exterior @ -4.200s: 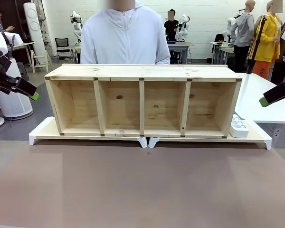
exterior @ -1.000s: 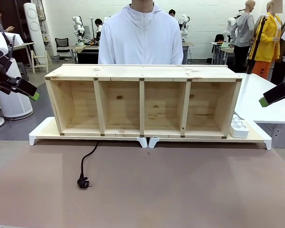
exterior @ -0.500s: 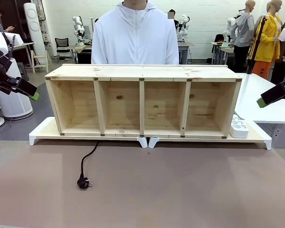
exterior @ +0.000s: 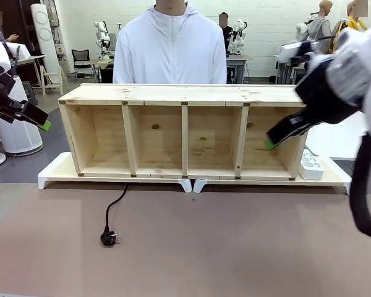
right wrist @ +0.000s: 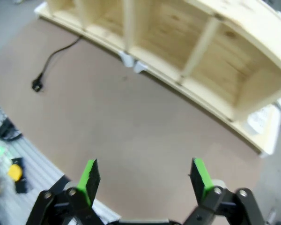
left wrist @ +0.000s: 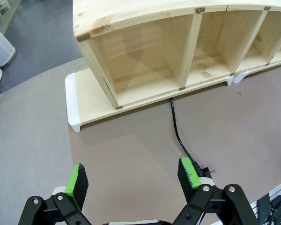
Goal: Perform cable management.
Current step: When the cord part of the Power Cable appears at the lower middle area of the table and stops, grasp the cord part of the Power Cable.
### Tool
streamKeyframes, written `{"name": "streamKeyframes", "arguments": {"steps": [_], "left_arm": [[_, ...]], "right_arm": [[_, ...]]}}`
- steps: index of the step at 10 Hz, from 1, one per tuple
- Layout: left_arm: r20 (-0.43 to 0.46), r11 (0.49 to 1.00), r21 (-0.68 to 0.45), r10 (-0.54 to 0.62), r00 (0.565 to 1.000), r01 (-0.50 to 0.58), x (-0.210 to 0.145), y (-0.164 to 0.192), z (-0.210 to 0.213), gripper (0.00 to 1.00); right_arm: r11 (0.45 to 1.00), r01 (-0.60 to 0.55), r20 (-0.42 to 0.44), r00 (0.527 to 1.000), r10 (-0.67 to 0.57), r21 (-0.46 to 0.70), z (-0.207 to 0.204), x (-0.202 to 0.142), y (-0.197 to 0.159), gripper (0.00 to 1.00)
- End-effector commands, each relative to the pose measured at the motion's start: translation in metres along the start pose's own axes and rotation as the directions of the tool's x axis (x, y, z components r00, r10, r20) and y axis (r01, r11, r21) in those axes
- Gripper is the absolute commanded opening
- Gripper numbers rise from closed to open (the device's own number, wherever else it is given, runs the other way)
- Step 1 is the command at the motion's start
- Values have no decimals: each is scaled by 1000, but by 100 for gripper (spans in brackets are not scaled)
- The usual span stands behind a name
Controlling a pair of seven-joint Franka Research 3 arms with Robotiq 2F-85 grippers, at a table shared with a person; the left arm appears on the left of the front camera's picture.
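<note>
On the table [exterior: 235, 247] toward its left edge the cable [exterior: 114, 205] lies ungrasped, left gripper [left wrist: 133, 176] and right gripper [right wrist: 145, 176] spread empty; next we'd probably pinch near its plug [exterior: 109, 237].

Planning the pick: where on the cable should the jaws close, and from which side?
Close on the cable just behind its plug, coming straight down from above with the jaws across the cord. It lies flat on the table, free end toward the robot, the far end running under the shelf. The open left gripper looks nearer.
</note>
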State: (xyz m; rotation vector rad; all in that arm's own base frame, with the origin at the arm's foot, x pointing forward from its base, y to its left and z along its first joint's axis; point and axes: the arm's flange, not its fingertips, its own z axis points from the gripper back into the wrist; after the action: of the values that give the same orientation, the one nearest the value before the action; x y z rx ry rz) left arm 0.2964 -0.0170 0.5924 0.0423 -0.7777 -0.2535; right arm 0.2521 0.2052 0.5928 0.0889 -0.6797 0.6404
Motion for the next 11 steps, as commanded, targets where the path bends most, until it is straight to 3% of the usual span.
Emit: {"name": "streamKeyframes", "arguments": {"steps": [1, 6, 11], "left_arm": [[10, 1000, 1, 4, 1000, -4, 2, 1, -2, 100], [10, 1000, 1, 4, 1000, -4, 2, 1, -2, 100], [10, 1000, 1, 4, 1000, -4, 2, 1, -2, 100]], "right_arm": [[999, -22, -24, 999, 23, 42, -23, 22, 26, 100], [966, 254, 43, 966, -256, 37, -83, 62, 108, 100], [979, 202, -193, 962, -191, 37, -151, 94, 208, 100]]}}
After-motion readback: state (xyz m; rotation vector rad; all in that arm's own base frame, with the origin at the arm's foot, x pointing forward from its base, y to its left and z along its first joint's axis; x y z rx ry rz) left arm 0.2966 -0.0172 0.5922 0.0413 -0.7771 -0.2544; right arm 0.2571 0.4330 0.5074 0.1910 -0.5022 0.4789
